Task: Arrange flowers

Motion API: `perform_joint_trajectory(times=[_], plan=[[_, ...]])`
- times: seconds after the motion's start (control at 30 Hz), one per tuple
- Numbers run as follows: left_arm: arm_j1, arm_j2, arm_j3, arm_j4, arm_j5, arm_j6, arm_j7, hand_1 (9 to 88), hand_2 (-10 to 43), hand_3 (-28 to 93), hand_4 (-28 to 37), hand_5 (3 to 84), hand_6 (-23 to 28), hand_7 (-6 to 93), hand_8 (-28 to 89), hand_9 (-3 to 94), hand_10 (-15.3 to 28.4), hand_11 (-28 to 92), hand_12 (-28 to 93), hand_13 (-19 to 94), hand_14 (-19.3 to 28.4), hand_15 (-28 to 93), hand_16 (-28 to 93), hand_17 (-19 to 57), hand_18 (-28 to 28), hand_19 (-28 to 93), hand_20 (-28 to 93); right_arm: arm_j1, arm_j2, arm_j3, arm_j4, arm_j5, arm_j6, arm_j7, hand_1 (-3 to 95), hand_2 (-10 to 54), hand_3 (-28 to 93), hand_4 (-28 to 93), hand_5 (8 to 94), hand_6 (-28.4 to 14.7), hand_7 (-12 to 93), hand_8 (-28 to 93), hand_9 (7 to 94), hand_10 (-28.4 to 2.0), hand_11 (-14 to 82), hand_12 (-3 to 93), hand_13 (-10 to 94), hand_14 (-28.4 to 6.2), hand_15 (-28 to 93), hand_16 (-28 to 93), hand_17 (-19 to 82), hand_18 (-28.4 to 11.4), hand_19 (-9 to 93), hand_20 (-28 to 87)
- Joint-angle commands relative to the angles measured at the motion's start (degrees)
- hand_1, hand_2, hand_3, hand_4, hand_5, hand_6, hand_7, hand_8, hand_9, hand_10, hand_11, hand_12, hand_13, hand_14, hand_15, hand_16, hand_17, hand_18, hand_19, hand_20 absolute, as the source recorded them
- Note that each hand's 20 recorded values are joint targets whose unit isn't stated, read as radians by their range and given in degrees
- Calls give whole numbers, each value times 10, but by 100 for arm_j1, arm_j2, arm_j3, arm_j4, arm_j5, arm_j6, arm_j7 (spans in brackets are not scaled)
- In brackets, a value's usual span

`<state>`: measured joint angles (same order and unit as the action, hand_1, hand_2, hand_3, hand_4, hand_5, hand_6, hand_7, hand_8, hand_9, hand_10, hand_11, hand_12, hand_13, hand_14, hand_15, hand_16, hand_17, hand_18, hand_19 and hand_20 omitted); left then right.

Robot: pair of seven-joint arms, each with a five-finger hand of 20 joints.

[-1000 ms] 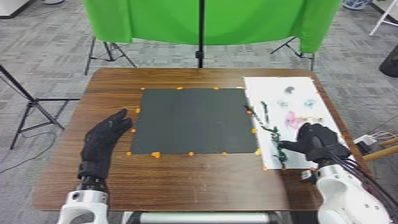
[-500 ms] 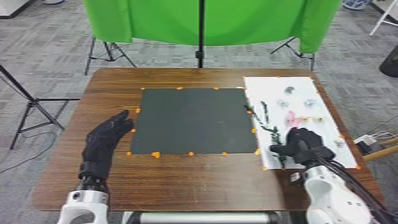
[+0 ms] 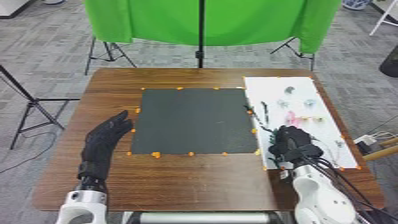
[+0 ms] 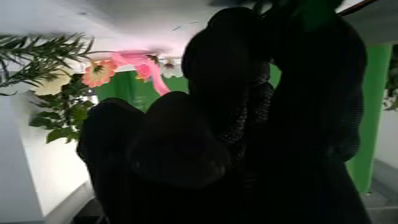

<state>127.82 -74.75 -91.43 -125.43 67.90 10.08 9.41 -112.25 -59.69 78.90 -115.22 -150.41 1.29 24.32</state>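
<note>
Change: the robot's right hand in a black fabric glove (image 3: 293,143) shifts toward 9 o'clock across the white rectangular sheet (image 3: 313,91) and now sits over the near end of the leafy dark green stem (image 3: 267,131). The sheet's 3 o'clock side is uncovered, and a small pale flower (image 3: 339,143) is in plain sight there. Likely meaning: this stem is the pick, and the fingers have closed to grasp it.

Right hand: closed in a pinch; a bit of green sprig (image 4: 261,6) shows by the glove in the wrist view, hold unclear. Left hand, also in a black glove (image 3: 107,134), is half open and waiting, between 8 and 9 o'clock of the dark grey square mat (image 3: 195,120), same place as before.

Containers: the flowers lie loose on the sheet, at 3 o'clock of the mat, not stood in anything. Pink ribbon-like flower (image 3: 291,119) is just past the hand at 12 o'clock, yellowish bloom (image 3: 306,120) beside it, thin dark stems (image 3: 266,111) toward 11. Wrist view adds a coral flower (image 4: 99,73) and a cream flower (image 4: 53,83).

Arranging looks barely begun. Risk: the glove drags neighbouring stems on the white sheet.
</note>
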Motion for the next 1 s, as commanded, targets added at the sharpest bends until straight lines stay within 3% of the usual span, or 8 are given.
perform_joint_trajectory(times=[0.03, 0.17, 0.3, 0.37, 0.4, 0.5, 0.77, 1.0], plan=[[87, -47, -109, -19, -113, -104, -113, 248, -12, 651, -234, 483, 17, 106, -64, 456, 122, 155, 147, 368, 152, 110, 55, 58, 128, 96, 237, -280, -86, 273, 241, 127, 310, 174, 859, -95, -283, 690, 769, -12, 360, 278, 870, -117, 441, 380, 931, -20, 650, 327, 722, -90, 932, 610], [77, -46, -183, -26, -582, -138, -115, 248, -12, 649, -233, 483, 17, 106, -64, 454, 121, 155, 148, 368, 151, 110, 56, 57, 128, 97, 237, -285, -62, 614, -45, 271, 576, 193, 856, -95, -283, 708, 761, -13, 375, 285, 867, -119, 458, 373, 933, -16, 656, 325, 728, -88, 932, 621], [44, -44, -227, 9, -687, -85, -132, 248, -11, 647, -233, 484, 19, 104, -64, 454, 121, 154, 148, 368, 152, 110, 56, 57, 128, 98, 237, -343, -6, 771, -389, 562, 728, 167, 856, -95, -283, 715, 756, -14, 386, 283, 865, -119, 469, 363, 933, -15, 658, 324, 730, -89, 932, 626], [9, -16, -245, 41, -929, -102, -105, 248, -11, 647, -232, 484, 19, 104, -63, 454, 121, 155, 148, 368, 152, 110, 56, 56, 128, 99, 237, -319, -43, 718, -562, 501, 792, 254, 854, -95, -283, 723, 754, -15, 393, 281, 865, -119, 474, 359, 933, -16, 660, 323, 733, -88, 932, 630], [-23, 9, -252, 84, -948, -96, -74, 248, -11, 647, -232, 484, 20, 104, -63, 454, 121, 155, 148, 368, 152, 110, 56, 56, 128, 99, 237, -285, -86, 666, -636, 534, 863, 261, 854, -95, -283, 724, 754, -15, 395, 280, 864, -119, 475, 358, 934, -16, 661, 323, 733, -89, 932, 631], [-160, 143, -236, 314, -631, 66, 2, 247, -11, 647, -232, 484, 19, 103, -63, 456, 122, 156, 148, 369, 152, 110, 57, 57, 129, 101, 237, -1, -198, 348, -791, 887, 894, 199, 854, -95, -283, 725, 753, -16, 400, 276, 865, -120, 479, 355, 935, -14, 662, 322, 734, -89, 932, 634], [-496, 375, -122, 927, -910, 363, 151, 175, 59, 580, -282, 484, 21, 85, -66, 468, 121, 138, 131, 351, 143, 98, 27, 81, 117, 53, 212, 1862, -878, -1361, 67, 1675, 671, 55, 855, -95, -283, 724, 751, -18, 410, 267, 865, -122, 485, 346, 936, -13, 663, 321, 735, -87, 932, 635], [-614, 344, 7, 1077, -931, 362, 82, 179, 165, 525, -283, 474, 26, 65, -67, 478, 119, 128, 121, 340, 130, 96, 7, 88, 106, 31, 204, 2934, -1621, -2200, 1315, 1840, 248, 23, 855, -95, -283, 722, 750, -17, 415, 259, 865, -123, 488, 341, 937, -13, 663, 321, 736, -87, 932, 637]])
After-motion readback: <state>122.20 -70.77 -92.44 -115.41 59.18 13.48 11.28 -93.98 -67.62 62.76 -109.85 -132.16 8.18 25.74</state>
